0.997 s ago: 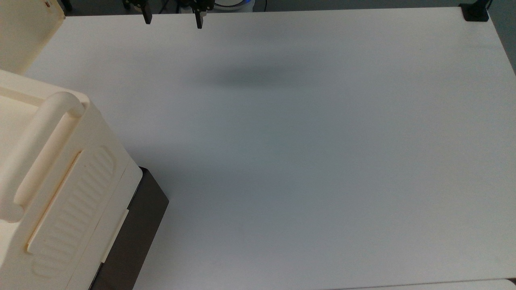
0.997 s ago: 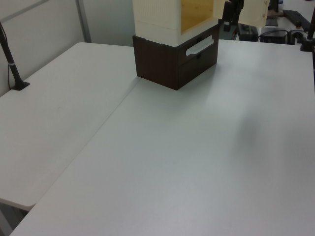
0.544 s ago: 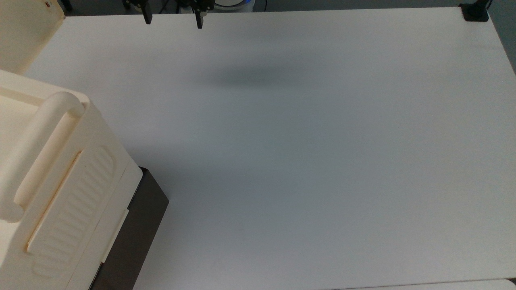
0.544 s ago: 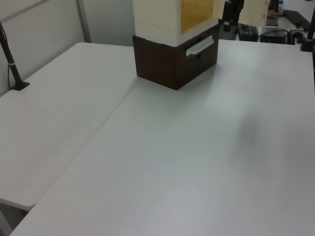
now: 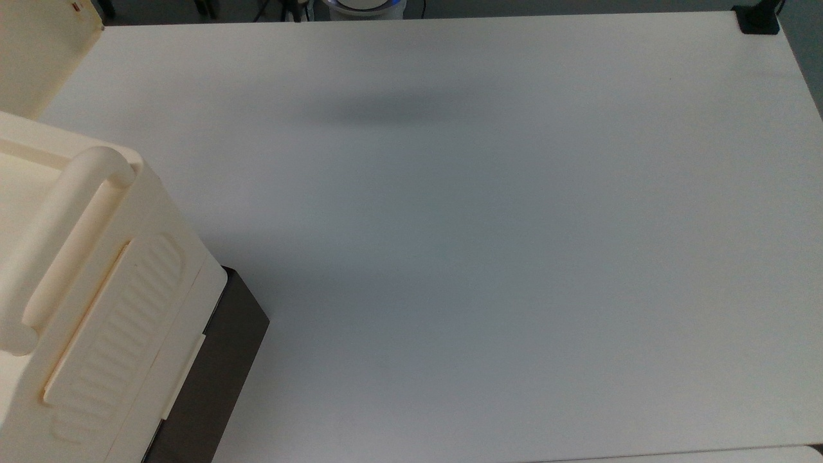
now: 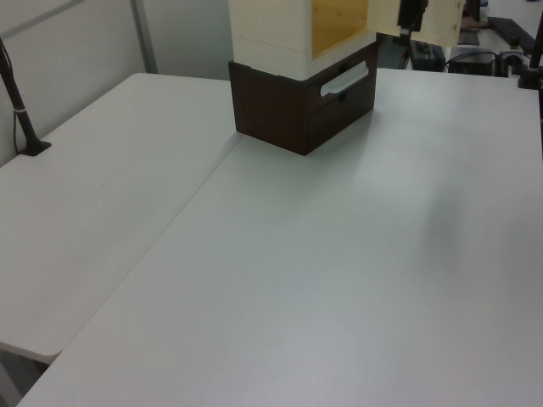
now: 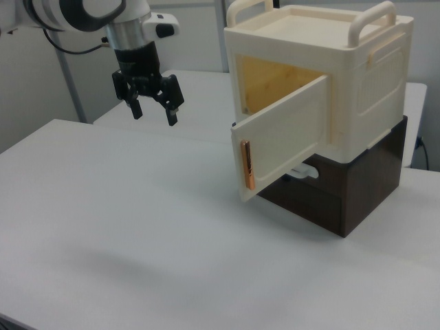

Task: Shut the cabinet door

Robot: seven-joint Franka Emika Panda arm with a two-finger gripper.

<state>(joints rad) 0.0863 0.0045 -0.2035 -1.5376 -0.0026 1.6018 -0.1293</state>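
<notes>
Clearly the cabinet door (image 7: 282, 141) stands ajar, swung out from the cabinet (image 7: 330, 82) toward the right view's left, with its copper-coloured handle (image 7: 245, 165) at the free edge. The gripper (image 7: 152, 108) hangs in the air well apart from the door, above the table (image 7: 137, 227), its two fingers spread and holding nothing.

The step in hand looks like the approach. To do it well, the arm would likely bring the gripper round to the outer face of the door, near the handle edge where leverage is greatest, and push along the door's arc toward the yellow opening. A push close to the hinge would need more force and might shift the whole cabinet on its dark base (image 7: 344, 199). Contact with one finger's flat side seems enough; no grasp is needed.

The right view gives the door's angle, the handle and the gripper's spread fingers. The top view shows the cabinet's top handle bar (image 5: 58, 238) and ribbed side (image 5: 116, 334), with the door (image 5: 38, 51) as a cream panel at the top view's left corner. The left view shows the yellow inside (image 6: 339, 21) and the drawer pull (image 6: 344, 80) in the base.
</notes>
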